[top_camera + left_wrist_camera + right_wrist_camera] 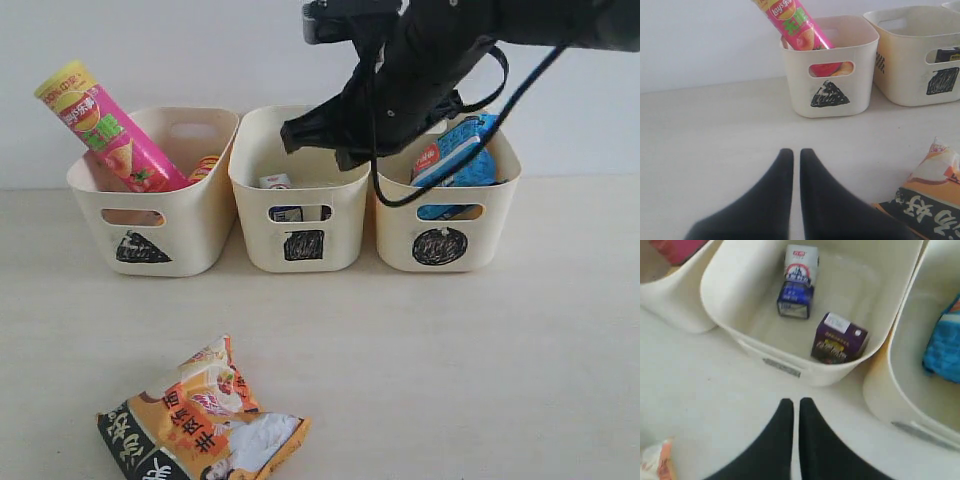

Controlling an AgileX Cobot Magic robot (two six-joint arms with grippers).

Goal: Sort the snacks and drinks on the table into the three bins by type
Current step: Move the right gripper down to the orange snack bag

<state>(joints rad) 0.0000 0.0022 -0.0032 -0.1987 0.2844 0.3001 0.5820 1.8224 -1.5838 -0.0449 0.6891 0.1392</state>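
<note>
The right claw (pixel 796 402) is shut, its two black tips almost meeting, and it holds nothing. It hangs above the near rim of the square bin (pixel 805 372). Just beyond and below it, on that bin's floor, lie the two cartons: the purple one (pixel 840 340) closer to the claw, the blue-white one (pixel 797 282) farther in.

To one side of the claw is the circle bin (pixel 395 230) with the blue packet (pixel 455 160). To the other is the triangle bin (pixel 200 215), with the pink tube (pixel 105 125) leaning out of it.

The only thing left on the table (pixel 480 350) is the bag (pixel 200 420). From the right claw it lies well apart: down, away from the bins, and toward the left arm's side. It lies flat and rumpled, skewed to the row of bins; the frame cuts it off, so its long axis is unclear.

The left claw (pixel 796 152) is also pinched shut and empty, well above the table. The bag is near it, off to one side of its tips, not touching. By my reading the left arm is the nearer one and must open before it can grip.
</note>
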